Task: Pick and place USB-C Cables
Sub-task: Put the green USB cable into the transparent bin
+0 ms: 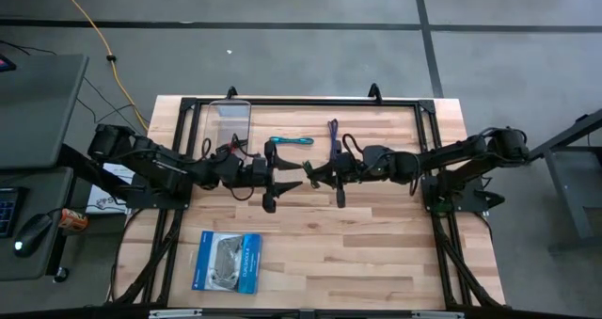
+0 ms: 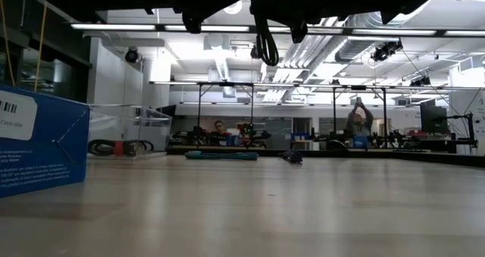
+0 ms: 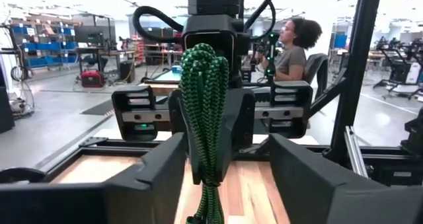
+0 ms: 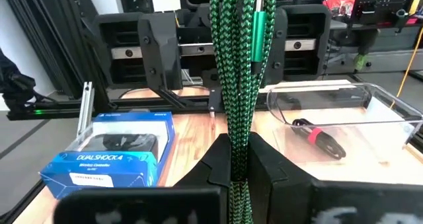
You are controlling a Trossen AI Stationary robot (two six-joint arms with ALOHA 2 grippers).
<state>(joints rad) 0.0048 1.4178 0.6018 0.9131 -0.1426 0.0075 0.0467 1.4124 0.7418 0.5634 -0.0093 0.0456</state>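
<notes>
I'm looking into a workshop hall with strip lights and a person seated well beyond the wooden tabletop (image 1: 376,253). Mid-air above the tabletop's centre, the right pincer (image 4: 239,159) is clamped tight on the green cable (image 4: 236,72), which hangs as a long doubled loop with its long axis vertical. The left pincer (image 3: 225,168) faces it head-on, fingers spread wide on either side of that same loop and not gripping. From the left pincer the green cable sits dead ahead between the fingers; from above that is its three o'clock.

Farther out, the teal cable (image 1: 291,141) lies at about twelve o'clock from the left pincer, long axis across the tabletop. The purple cable (image 1: 333,131) lies at twelve o'clock from the right pincer, running front to back. A clear tray (image 1: 229,119) sits at the left pincer's eleven o'clock, already holding a dark cable with a red end (image 4: 320,136). I judge the right arm now carries the cable alone, though the tray is nearer the left arm. A blue box (image 1: 227,261) rests at seven o'clock.
</notes>
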